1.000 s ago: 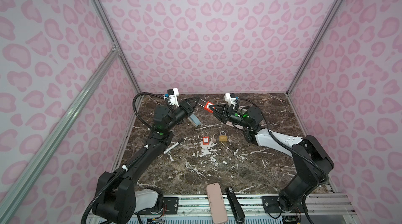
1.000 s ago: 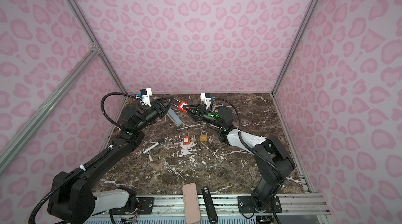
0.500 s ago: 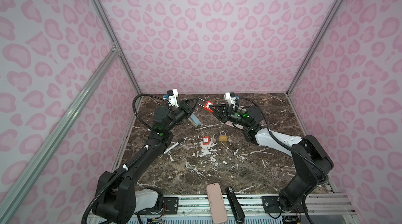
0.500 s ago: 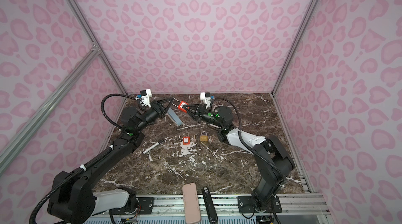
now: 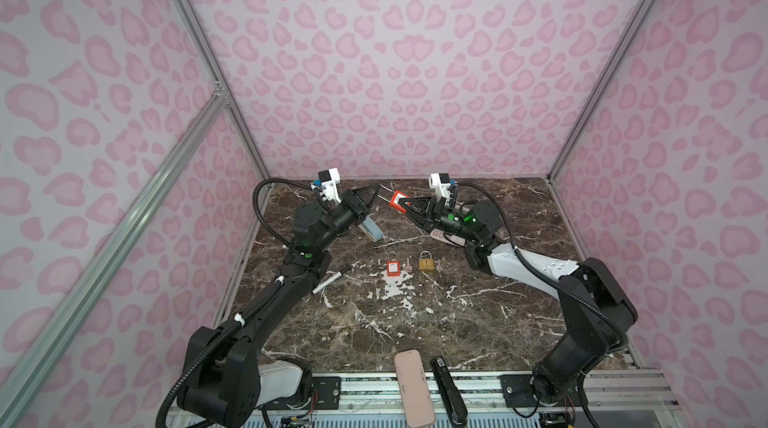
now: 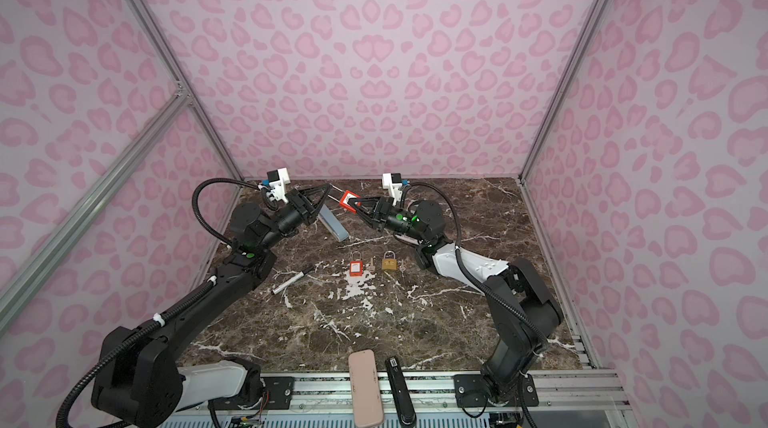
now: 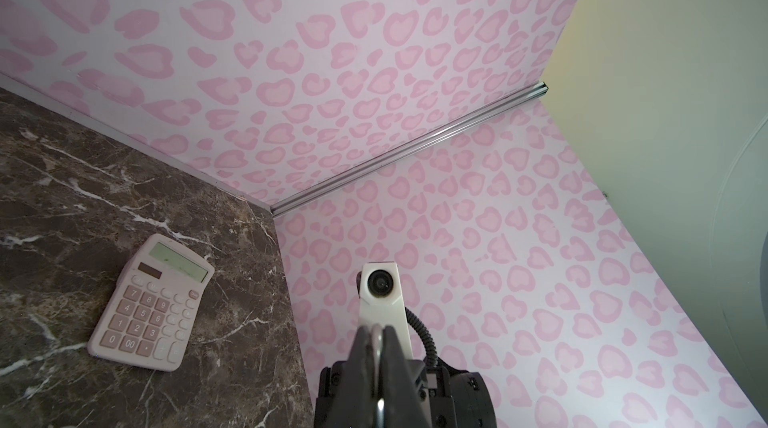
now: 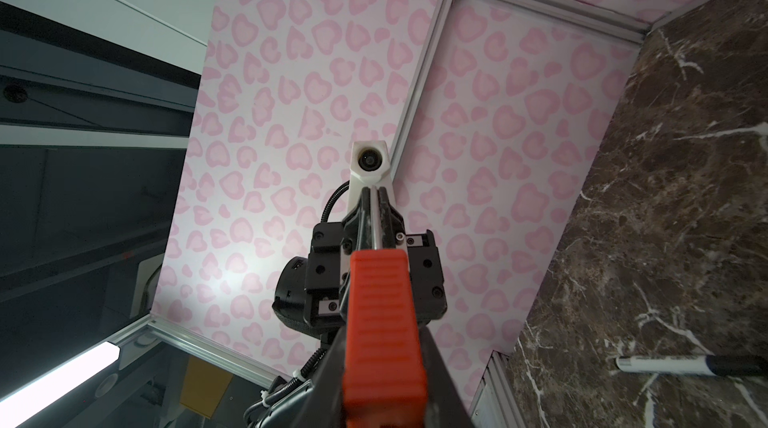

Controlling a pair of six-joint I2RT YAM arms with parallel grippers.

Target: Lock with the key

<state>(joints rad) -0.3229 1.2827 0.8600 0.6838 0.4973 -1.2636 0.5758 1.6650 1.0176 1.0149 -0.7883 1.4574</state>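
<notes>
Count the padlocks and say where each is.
3. A red padlock is held aloft in the right gripper; a second red padlock and a brass padlock lie side by side on the table. Others may be hidden.

Calculator (image 5: 448, 236), ~1 o'clock on table (image 5: 415, 322), mostly hid under right arm. Metal bit (image 7: 377, 336) pinched in left gripper (image 5: 378, 189): key or shackle, can't tell. Red padlock (image 8: 384, 322) & marker (image 8: 685, 364) cut off by edge, right wrist view.
</notes>
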